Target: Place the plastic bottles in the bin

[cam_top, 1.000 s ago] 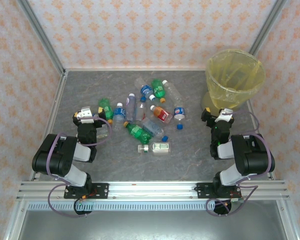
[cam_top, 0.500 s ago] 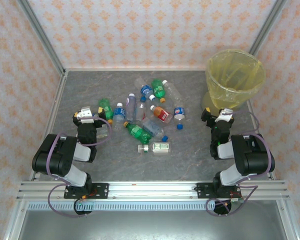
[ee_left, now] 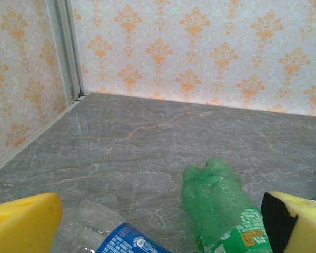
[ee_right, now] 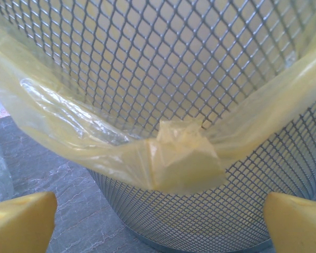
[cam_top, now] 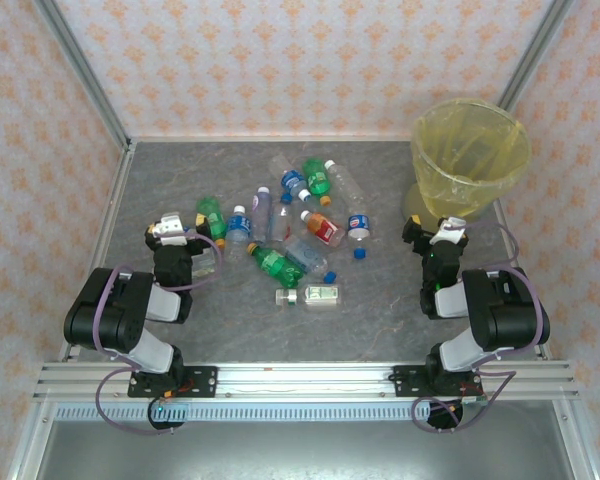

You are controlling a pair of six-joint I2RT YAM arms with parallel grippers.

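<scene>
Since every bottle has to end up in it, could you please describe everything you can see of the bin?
The bin is a round basket of silvery metal mesh, flaring upward. A translucent yellow plastic bag lines it, folds down over the rim and is bunched into a knot on the near side. It stands upright on the grey table, in the far right corner, and looks empty from above.

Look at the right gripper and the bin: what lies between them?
Nothing but a bare strip of grey table; the right wrist view shows it between the open right gripper and the mesh wall of the bin.
</scene>
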